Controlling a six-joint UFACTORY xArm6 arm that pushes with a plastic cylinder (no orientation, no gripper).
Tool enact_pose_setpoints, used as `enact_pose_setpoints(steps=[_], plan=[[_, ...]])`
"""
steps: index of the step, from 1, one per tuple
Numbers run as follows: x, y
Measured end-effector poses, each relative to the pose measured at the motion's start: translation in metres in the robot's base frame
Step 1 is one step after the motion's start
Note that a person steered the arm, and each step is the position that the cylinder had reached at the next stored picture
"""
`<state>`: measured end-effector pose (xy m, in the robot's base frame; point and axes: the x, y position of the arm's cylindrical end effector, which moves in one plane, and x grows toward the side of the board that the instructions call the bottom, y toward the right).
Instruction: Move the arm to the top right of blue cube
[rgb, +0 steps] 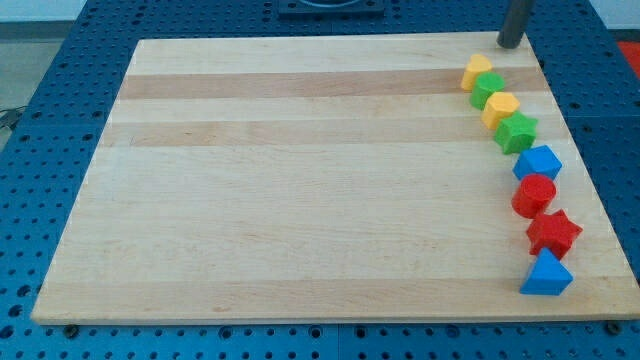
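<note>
A wooden surface (300, 180) is lying on a blue pegboard (60, 50). My tip (510, 45), a plain rod with no end effector jaws to spread or pinch, is resting at the upper right, above the blocks. Down the right edge are running a yellow block (477, 71), green block (489, 89), second yellow block (500, 107), green star (517, 131), blue cube (538, 162), red cylinder (534, 195), red star (553, 232) and blue triangle (546, 274).

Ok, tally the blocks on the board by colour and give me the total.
Yellow: 2, the yellow block and the yellow block below it
Green: 2, the green block and the green star
Blue: 2, the blue cube and the blue triangular block
Red: 2, the red cylinder and the red star
Total: 8

My tip sits above the column, touching none.
</note>
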<state>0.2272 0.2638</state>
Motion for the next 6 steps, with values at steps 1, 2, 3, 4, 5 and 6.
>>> enact_pose_setpoints(steps=[1,2,3,4,5,6], plan=[[0.063,0.0],[0.108,0.0],[0.124,0.0],[0.144,0.002],[0.17,0.002],[0.209,0.002]])
